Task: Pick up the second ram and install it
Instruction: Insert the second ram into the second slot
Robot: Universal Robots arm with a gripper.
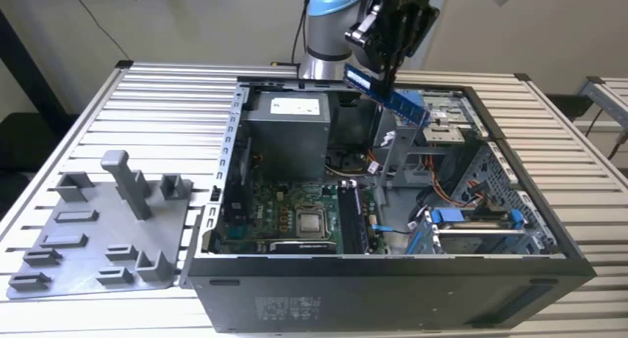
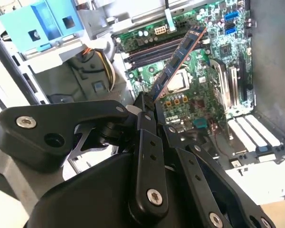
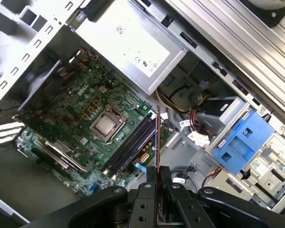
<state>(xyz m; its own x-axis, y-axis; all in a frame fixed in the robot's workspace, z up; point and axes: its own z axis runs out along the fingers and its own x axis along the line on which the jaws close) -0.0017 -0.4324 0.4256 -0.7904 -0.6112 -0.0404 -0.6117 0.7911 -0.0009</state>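
My gripper (image 1: pixel 381 75) is shut on the second ram (image 1: pixel 398 99), a long, thin blue-green stick held tilted above the open computer case, over its back half. In the second wrist view the ram (image 2: pixel 178 59) juts out from the gripper (image 2: pixel 147 103) over the green motherboard (image 2: pixel 199 102). In the first wrist view the stick (image 3: pixel 157 135) shows edge-on, rising from the gripper (image 3: pixel 157 172) beside the dark memory slots (image 3: pixel 133 142). The slots (image 1: pixel 351 219) lie on the case floor just to the exterior view's right of the silver square chip (image 1: pixel 311 222), well below the stick.
The black case (image 1: pixel 393 294) lies open on a slatted table. Inside it are a grey power supply (image 1: pixel 287 128), loose cables and blue drive brackets (image 1: pixel 469 217). A grey plastic tray of upright holders (image 1: pixel 88 235) sits at the exterior view's left.
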